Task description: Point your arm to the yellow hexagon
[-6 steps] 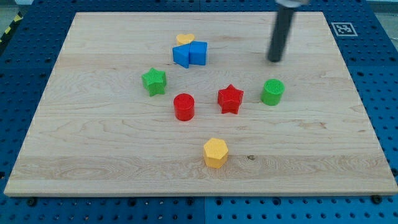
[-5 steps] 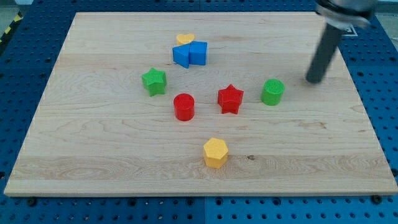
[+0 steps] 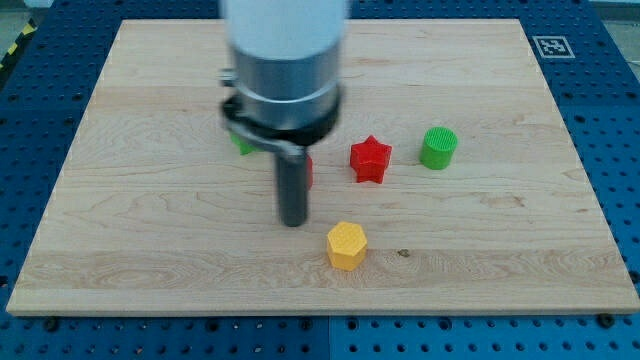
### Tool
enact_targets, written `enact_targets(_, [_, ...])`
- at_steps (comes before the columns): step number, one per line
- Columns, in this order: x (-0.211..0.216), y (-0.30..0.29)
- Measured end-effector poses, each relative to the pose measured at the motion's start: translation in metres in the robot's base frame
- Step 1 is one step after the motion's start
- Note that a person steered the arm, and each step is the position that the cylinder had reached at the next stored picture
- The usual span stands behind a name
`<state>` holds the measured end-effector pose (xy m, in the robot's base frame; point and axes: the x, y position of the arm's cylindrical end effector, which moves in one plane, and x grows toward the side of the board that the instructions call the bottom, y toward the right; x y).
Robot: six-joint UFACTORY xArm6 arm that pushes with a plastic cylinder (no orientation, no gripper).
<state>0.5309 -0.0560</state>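
The counter (image 3: 520, 240), a pale wooden board on a blue pegboard base (image 3: 620, 150), fills almost the whole view. A black-and-white marker tag (image 3: 551, 46) sits at its top right corner.

My arm's housing (image 3: 285, 70) is the next biggest thing: a wide grey and white cylinder that comes down from the view's top and is cut off there. It is blurred, and it covers the upper middle of the counter, so I cannot tell what lies beneath it. A sliver of a green block (image 3: 241, 144) shows at its left edge, shape unreadable, and a sliver of a red block (image 3: 309, 170) shows just right of the rod, also too hidden to name.

My tool is a plain dark rod with nothing that opens or closes, and it grips nothing. My tip (image 3: 293, 222) rests on bare wood, near the yellow hexagon (image 3: 347, 245) but apart from it, up and to the view's left of that block.

To the view's right stand a red star (image 3: 370, 158) and a green cylinder (image 3: 438, 147), well apart from my tip.

The yellow hexagon stands alone in the lower middle of the counter, flat top up, its six-sided outline clear, bright yellow with slightly darker side faces.
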Motion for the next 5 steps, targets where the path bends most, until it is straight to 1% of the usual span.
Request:
enact_targets(1, [0.037, -0.02])
enact_targets(3, [0.027, 0.006])
enact_targets(4, [0.037, 0.039])
enact_targets(5, [0.038, 0.072])
